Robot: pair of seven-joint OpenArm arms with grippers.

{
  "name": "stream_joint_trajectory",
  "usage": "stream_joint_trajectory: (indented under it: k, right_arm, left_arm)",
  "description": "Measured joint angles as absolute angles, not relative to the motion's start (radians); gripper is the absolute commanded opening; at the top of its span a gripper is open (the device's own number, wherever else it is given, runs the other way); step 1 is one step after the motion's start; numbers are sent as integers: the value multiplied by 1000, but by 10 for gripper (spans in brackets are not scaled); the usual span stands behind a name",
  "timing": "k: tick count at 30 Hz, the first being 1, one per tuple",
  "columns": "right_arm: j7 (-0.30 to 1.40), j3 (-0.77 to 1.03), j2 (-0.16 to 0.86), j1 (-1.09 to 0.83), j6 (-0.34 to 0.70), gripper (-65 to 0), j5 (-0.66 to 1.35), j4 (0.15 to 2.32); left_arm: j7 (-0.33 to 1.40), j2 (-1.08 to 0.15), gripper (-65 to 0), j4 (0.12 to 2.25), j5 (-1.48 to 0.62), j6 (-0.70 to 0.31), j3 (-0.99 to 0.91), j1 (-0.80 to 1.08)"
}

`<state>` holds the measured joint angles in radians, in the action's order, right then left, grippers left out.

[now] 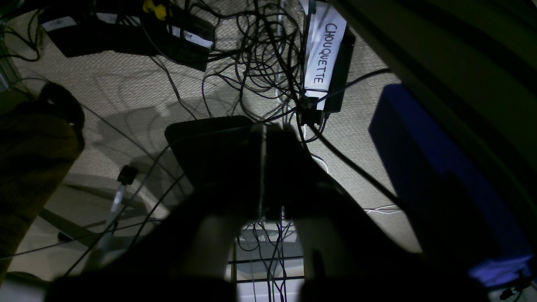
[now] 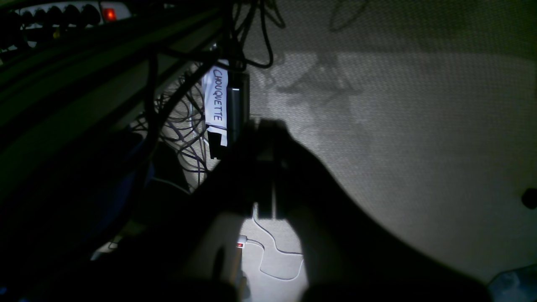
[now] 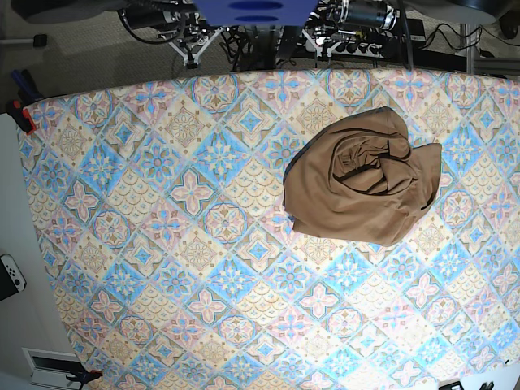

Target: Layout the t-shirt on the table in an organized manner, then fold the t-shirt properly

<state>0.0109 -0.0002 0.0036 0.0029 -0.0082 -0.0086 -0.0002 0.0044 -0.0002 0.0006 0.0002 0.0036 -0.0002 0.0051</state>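
Clenched on nothing, left gripper (image 1: pixel 263 167) fills its wrist view above floor cables (image 1: pixel 260 54); right gripper (image 2: pixel 268 167) likewise clenched and empty. Out on the table (image 3: pixel 162 244), the t-shirt (image 3: pixel 361 183) sits bunched toward the near left.

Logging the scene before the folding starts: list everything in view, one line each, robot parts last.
t-shirt: one, tan-brown, crumpled in a heap on the table's near left part.
table: one, blue, pink and cream tile-patterned cloth, fills the base view.
CHOUQUETTE label: one, white with dark lettering, on a dark box on the floor.
cables: many, black, tangled on the floor.
game controller: one, white, at the base view's left edge.
left gripper: one, dark, shut, over the floor.
right gripper: one, dark, shut, over the floor.
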Motion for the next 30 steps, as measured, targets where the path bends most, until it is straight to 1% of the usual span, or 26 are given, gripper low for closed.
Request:
stream_joint_trajectory:
  k: [6,8,11,17,21,24,28,30]
  right_arm:
    - [3,6,6,2,-8,-650,-9,6]
    - [-38,19,6,2,-8,-650,-8,7]
    - [-128,94,22,0,10,-650,-13,3]
    - [-300,199,105,-39,-9,-650,-5,14]
    - [-406,210,88,-117,-2,-650,-9,5]
    - [-499,210,71,-162,7,-650,-11,1]
    - [-657,210,89,-194,0,-650,-9,6]
    - [-764,210,95,-215,0,-650,-5,7]
  left_arm:
    - [0,-17,-650,1,0,1,0,6]
    - [-9,-21,-650,1,0,1,0,6]
    - [-105,-40,-650,1,0,-1,0,17]
    - [-295,-73,-650,2,3,0,0,71]
    - [-391,-81,-650,1,3,1,0,110]
    - [-507,-81,-650,1,3,1,0,136]
    - [-757,-81,-650,5,3,1,0,197]
    - [-899,-81,-650,4,4,0,0,248]
